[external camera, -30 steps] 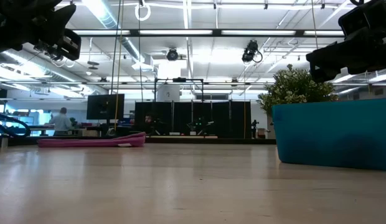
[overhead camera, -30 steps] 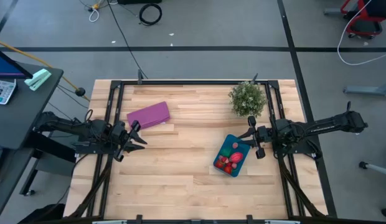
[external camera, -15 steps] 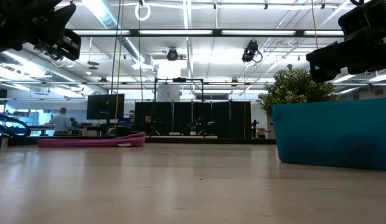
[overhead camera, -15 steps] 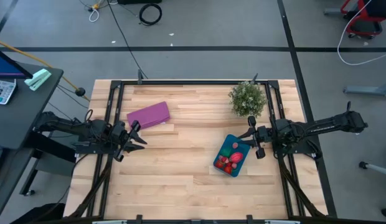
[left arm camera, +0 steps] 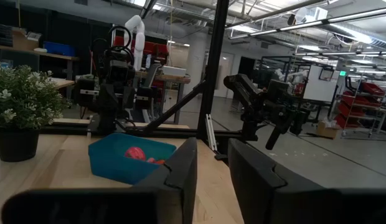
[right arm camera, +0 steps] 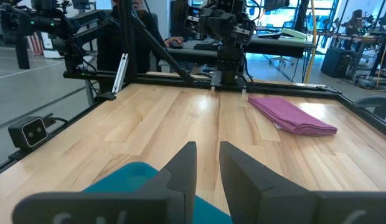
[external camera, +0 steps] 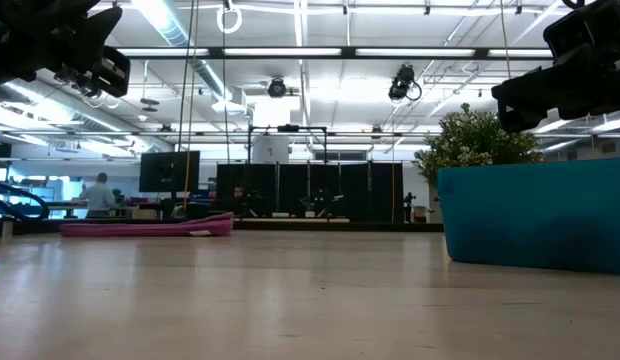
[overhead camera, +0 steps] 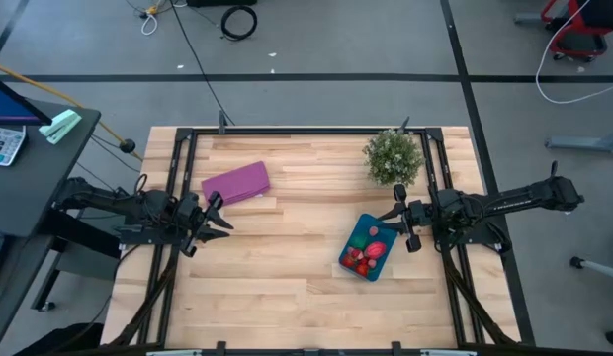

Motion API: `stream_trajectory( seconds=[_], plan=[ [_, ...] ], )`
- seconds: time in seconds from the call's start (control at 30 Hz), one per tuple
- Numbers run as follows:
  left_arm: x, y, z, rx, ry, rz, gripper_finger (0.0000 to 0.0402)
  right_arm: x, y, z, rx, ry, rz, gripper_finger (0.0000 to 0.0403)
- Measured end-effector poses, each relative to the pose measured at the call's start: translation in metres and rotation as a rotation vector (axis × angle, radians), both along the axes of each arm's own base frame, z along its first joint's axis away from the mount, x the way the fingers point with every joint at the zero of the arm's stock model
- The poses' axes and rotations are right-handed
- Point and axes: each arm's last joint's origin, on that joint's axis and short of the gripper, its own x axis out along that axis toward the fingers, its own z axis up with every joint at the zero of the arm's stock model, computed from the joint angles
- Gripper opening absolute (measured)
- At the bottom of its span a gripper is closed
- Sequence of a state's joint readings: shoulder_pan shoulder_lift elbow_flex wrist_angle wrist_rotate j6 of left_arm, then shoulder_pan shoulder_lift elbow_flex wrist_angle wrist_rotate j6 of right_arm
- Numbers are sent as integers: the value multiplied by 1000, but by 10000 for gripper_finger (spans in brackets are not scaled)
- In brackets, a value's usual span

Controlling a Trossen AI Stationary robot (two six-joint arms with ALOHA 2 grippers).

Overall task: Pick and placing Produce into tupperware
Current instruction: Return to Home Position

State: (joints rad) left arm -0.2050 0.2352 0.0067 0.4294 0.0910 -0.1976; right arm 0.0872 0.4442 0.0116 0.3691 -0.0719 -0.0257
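Observation:
The teal-blue tupperware [overhead camera: 354, 241] stands on the table right of centre. Several red and pink produce pieces [overhead camera: 366, 257] lie inside it. It also shows in the low view [external camera: 535, 215] and the left wrist view [left arm camera: 112, 163], where a red piece [left arm camera: 136, 152] peeks over its rim. My right gripper [overhead camera: 400, 227] hovers just right of the tupperware, empty, with a narrow gap between its fingers [right arm camera: 207, 158]. My left gripper [overhead camera: 219, 214] waits at the table's left side, empty, also with a narrow gap [left arm camera: 211, 155].
A flat purple object [overhead camera: 235, 183] lies at the far left of the table. A bushy potted plant [overhead camera: 393, 156] stands at the far right, just behind the tupperware. Bare wood lies in the middle and along the near edge. A person [external camera: 98, 192] shows in the room beyond the table.

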Motion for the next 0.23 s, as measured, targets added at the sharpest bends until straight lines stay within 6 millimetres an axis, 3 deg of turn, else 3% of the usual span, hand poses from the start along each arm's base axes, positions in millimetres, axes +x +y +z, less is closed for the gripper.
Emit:
stream_trajectory(
  seconds=[0.23],
  plan=[
    [0, 0, 0, 0, 0, 0, 98, 0, 0, 0, 0, 0, 0, 77]
  ],
)
